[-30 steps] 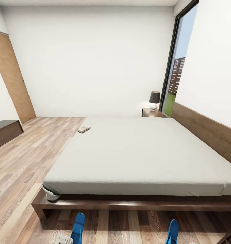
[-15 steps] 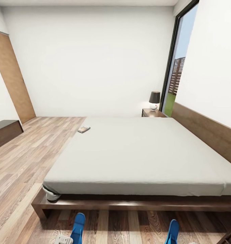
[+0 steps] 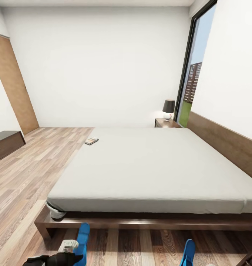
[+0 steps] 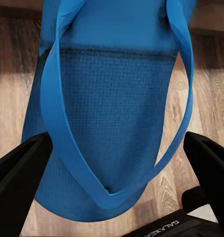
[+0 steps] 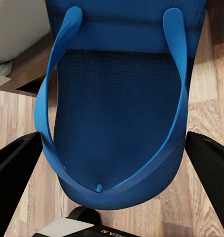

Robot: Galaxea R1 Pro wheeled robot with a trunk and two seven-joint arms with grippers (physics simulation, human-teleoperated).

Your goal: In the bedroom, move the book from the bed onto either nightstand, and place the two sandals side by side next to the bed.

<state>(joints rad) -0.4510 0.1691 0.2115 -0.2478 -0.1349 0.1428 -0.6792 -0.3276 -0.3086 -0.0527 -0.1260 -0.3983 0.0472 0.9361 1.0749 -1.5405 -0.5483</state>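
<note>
Left gripper (image 4: 112,158): black fingers (image 4: 18,168) standing wide apart, one on each side of the left blue sandal (image 4: 112,113). The sandal is hanging between them, sole facing the camera, thong straps running down to a point near the palm. Whether the finger tips are pressing the sole edges cannot be told; the sandal is showing above the wood-plank floor (image 4: 13,74), so it may be held further in, but the contact itself is hidden.

In the head view the left gripper (image 3: 68,255) is showing low down as a white and black housing, with the left sandal (image 3: 82,236) sticking up just beyond it, toward the bed frame (image 3: 140,221).

Right gripper (image 5: 112,168): same picture. Black fingers (image 5: 16,168) spread wide, the right blue sandal (image 5: 119,98) sitting between them, straps meeting near the palm end. Grip contact cannot be told here either. To the left of the sandal, at the upper left, a corner of the bed frame (image 5: 23,74) and pale mattress (image 5: 13,24) are lying, with floor planks to both sides.

In the head view the right sandal (image 3: 188,252) is showing well apart from the left gripper's one, both in front of the bed's near side.

The book (image 3: 91,140) is lying flat on the bed (image 3: 151,166), at the far corner from both grippers, near the mattress edge. A nightstand (image 3: 166,123) with a lamp (image 3: 168,109) is standing beyond the bed, beside the headboard (image 3: 229,144).
</note>
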